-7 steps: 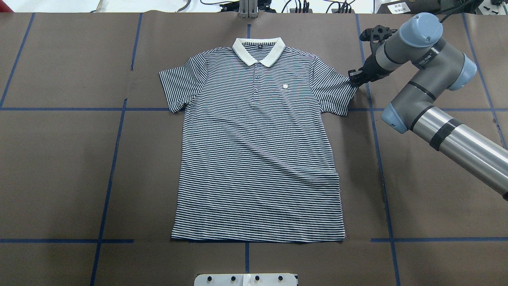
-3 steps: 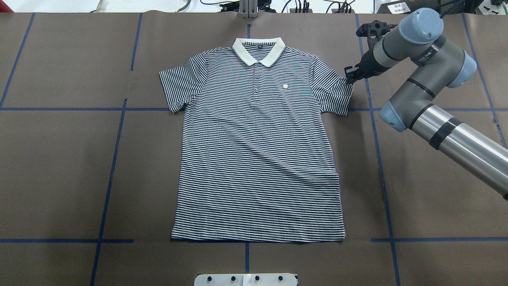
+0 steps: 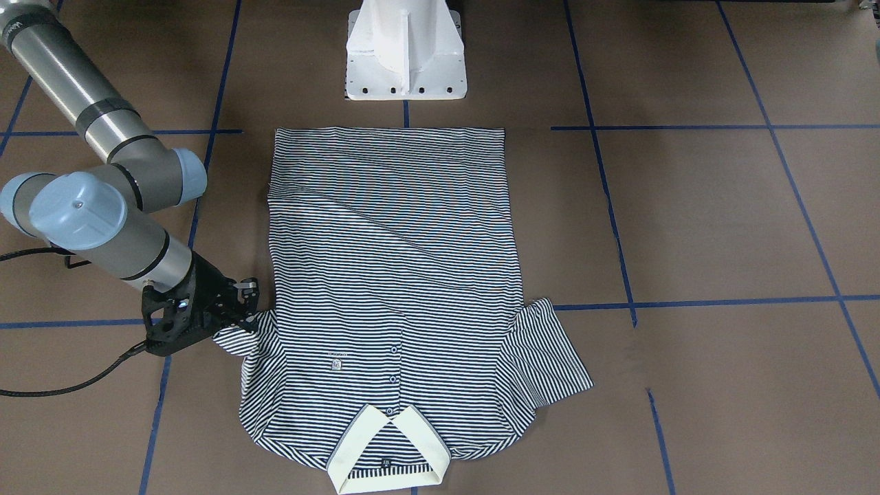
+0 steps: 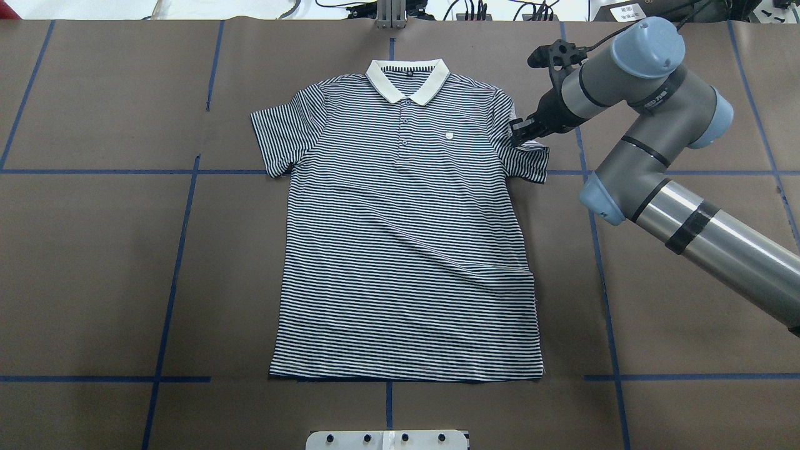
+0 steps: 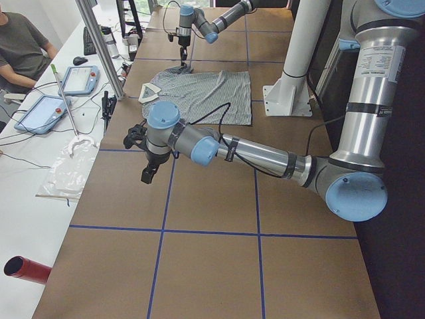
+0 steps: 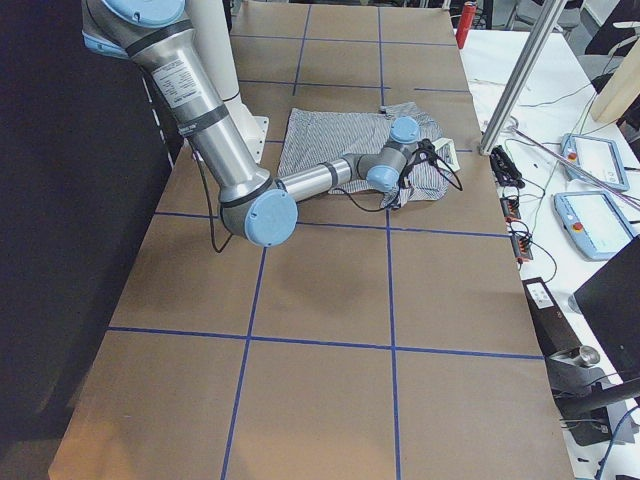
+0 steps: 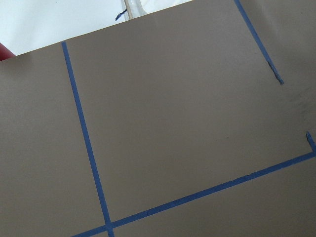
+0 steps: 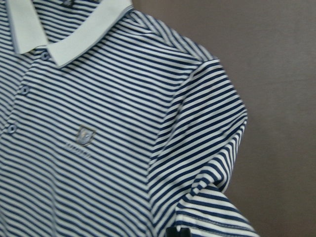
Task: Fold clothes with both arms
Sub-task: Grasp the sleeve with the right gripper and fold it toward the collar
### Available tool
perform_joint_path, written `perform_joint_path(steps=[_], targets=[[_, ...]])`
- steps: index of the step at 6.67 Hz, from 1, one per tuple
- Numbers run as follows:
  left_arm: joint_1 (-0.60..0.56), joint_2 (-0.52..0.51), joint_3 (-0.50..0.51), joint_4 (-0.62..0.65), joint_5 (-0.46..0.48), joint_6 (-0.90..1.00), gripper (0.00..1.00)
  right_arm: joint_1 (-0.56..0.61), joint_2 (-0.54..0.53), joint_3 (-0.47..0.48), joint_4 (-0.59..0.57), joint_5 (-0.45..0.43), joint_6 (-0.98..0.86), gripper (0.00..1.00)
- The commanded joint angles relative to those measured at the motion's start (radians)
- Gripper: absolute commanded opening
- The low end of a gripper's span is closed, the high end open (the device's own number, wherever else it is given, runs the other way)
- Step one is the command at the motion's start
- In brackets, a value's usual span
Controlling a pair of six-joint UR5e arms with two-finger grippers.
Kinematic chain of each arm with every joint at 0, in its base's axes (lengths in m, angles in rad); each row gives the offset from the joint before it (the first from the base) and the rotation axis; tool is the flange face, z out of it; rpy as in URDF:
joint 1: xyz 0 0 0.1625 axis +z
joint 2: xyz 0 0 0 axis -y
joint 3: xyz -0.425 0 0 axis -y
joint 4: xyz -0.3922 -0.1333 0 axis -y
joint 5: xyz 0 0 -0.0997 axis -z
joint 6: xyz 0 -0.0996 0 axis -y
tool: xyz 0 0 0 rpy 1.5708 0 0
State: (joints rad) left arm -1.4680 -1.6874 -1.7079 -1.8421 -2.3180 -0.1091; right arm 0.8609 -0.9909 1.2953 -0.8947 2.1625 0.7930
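Shirt: a soft knit polo shirt (image 4: pixel 406 250) with thin navy-and-white stripes lies flat and face up mid-table, its cream collar (image 4: pixel 407 81) on the side away from the robot
Surface: the table (image 4: pixel 94 250) is covered in matte brown paper crossed by blue tape lines (image 4: pixel 181 237)
Right arm: the right arm (image 4: pixel 631 112), grey metal tubes with light-blue caps, bends at the elbow and reaches in over the shirt's sleeve (image 4: pixel 528 156)
Right claw: the right gripper (image 4: pixel 517 131) is pinched on the sleeve's cuff, which is lifted and curled inward
Left arm: the left arm (image 5: pixel 252 154) stretches high over bare paper, well apart from the shirt
Left claw: the left gripper (image 5: pixel 147 174) points down; whether it is wide or closed cannot be told
Writing: a small shield logo (image 4: pixel 449 135) on the chest, its lettering too small to read
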Motion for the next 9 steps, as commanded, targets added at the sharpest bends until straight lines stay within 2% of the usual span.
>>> perform_joint_path(steps=[1,2,3,4,5,6,9], targets=[[0.000,0.000,0.002,0.000,0.000,0.000,1.00,-0.066,0.184,-0.140,-0.036,-0.134,0.044,0.00],[0.000,0.000,0.002,0.000,0.000,0.000,1.00,-0.075,0.360,-0.341,-0.041,-0.186,0.045,0.00],[0.000,-0.006,0.004,0.003,0.000,0.000,1.00,-0.085,0.449,-0.458,-0.041,-0.229,0.046,0.00],[0.000,-0.009,0.005,0.001,0.000,-0.001,1.00,-0.085,0.460,-0.478,-0.041,-0.240,0.046,0.00],[0.000,-0.012,0.010,-0.002,0.000,-0.001,1.00,-0.092,0.460,-0.478,-0.037,-0.242,0.048,0.21],[0.000,-0.014,0.010,-0.002,0.000,-0.003,1.00,-0.100,0.456,-0.469,-0.030,-0.247,0.048,0.99],[0.002,-0.015,0.010,-0.002,0.000,-0.020,1.00,-0.082,0.428,-0.458,-0.040,-0.248,0.046,1.00]])
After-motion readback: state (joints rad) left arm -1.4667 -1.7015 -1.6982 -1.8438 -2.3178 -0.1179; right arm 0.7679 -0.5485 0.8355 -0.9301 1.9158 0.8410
